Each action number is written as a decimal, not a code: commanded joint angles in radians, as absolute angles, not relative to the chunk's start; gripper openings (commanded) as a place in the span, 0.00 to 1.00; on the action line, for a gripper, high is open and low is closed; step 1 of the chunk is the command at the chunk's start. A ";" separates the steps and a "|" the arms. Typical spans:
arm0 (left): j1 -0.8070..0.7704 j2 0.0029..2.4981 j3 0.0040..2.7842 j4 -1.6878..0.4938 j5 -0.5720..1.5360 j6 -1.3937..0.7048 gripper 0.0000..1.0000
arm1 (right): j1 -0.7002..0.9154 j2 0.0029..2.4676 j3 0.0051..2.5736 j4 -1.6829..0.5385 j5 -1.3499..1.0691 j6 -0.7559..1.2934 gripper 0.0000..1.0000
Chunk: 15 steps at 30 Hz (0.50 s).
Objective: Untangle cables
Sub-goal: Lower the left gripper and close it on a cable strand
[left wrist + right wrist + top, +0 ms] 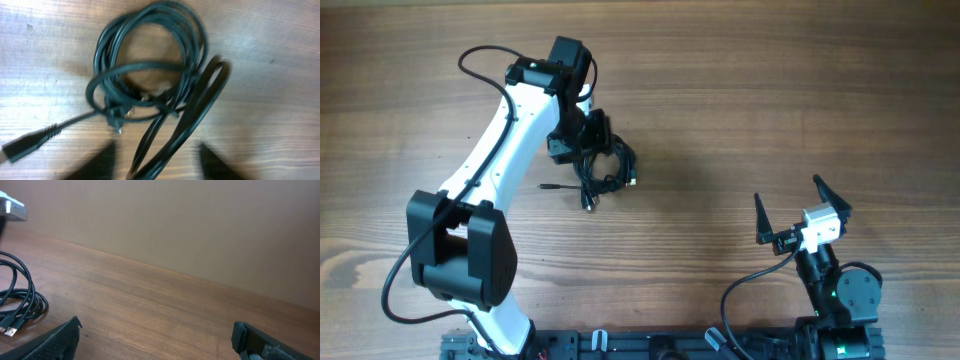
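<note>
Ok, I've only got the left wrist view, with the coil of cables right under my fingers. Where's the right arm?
Observer: The right gripper sits well off from the cables, back near its own base, touching nothing.
Operator: Open or shut?
Observer: Open wide, nothing between the jaws.
Operator: Can its camera see the cables?
Observer: Yes, at the left edge of the right wrist view, with a metal plug end lying on the table on that arm's side of the bundle.

Cables (605, 168): black, plug tips noted metallic. Table (750, 90): brown, streaked with wood grain. Left arm (500, 140): white shell, black joints. Right gripper (787, 188): white-bodied, black-fingered. Wall (200, 225): plain tan.
</note>
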<state>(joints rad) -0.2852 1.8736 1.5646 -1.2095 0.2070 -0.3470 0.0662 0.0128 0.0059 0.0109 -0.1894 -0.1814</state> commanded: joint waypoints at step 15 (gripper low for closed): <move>-0.381 1.850 1.575 -1.254 -0.017 -0.431 0.35 | 0.071 0.005 0.005 0.013 -0.176 -0.183 1.00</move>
